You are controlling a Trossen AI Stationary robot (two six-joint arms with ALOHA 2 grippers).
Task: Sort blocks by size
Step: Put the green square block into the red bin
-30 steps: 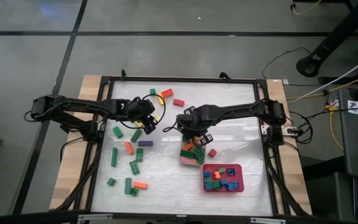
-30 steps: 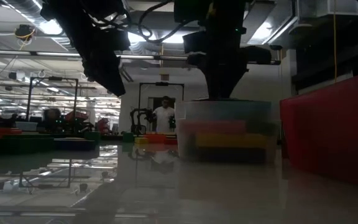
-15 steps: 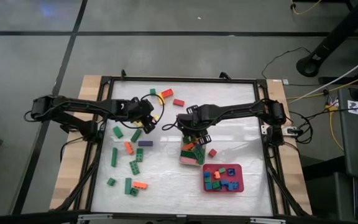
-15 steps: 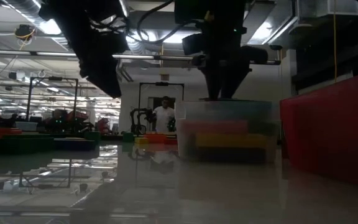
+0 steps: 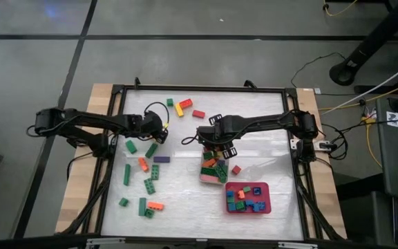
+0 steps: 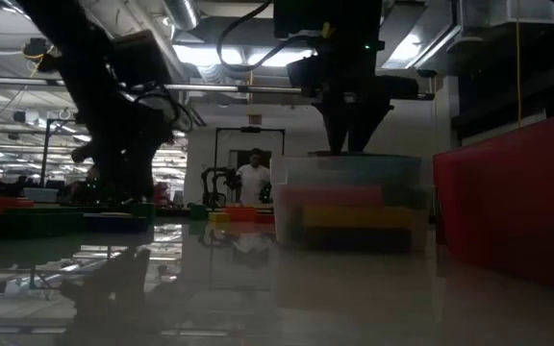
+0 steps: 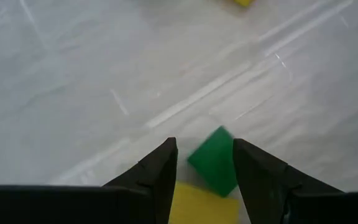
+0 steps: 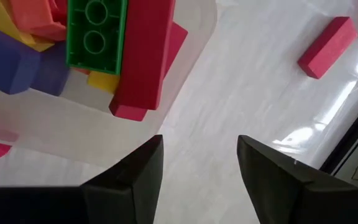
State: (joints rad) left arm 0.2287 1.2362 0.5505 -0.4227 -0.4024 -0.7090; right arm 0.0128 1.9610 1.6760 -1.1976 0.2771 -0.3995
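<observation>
Loose blocks lie on the table's left half, among them a green one [image 5: 151,150] and a purple one [image 5: 162,159]. My left gripper [image 5: 162,131] hangs low over the table beside them, closed on a yellow piece. In its wrist view a green block [image 7: 211,160] lies on the table just ahead, between the fingertips [image 7: 205,144], and the yellow piece [image 7: 204,205] shows farther back. My right gripper [image 5: 216,147] stands open and empty over the far end of the clear tub [image 5: 213,174]. The tub holds a red bar [image 8: 145,56], a green block [image 8: 95,34] and others. My left gripper points slantwise down with a finger on each side of the yellow piece [image 7: 194,199], which fills the gap between the fingers.
The red tray [image 5: 267,200] with small blocks stands at the near right, beside the tub. A red block [image 5: 235,169] lies on the table right of the tub. Yellow, orange and red blocks [image 5: 185,107] lie at the far middle. A person stands in the room far behind.
My left gripper has sunk toward the table, drawn back a little toward the table's left and far edges, and rolled about its own axis. My right gripper has stayed over the tub and opened.
</observation>
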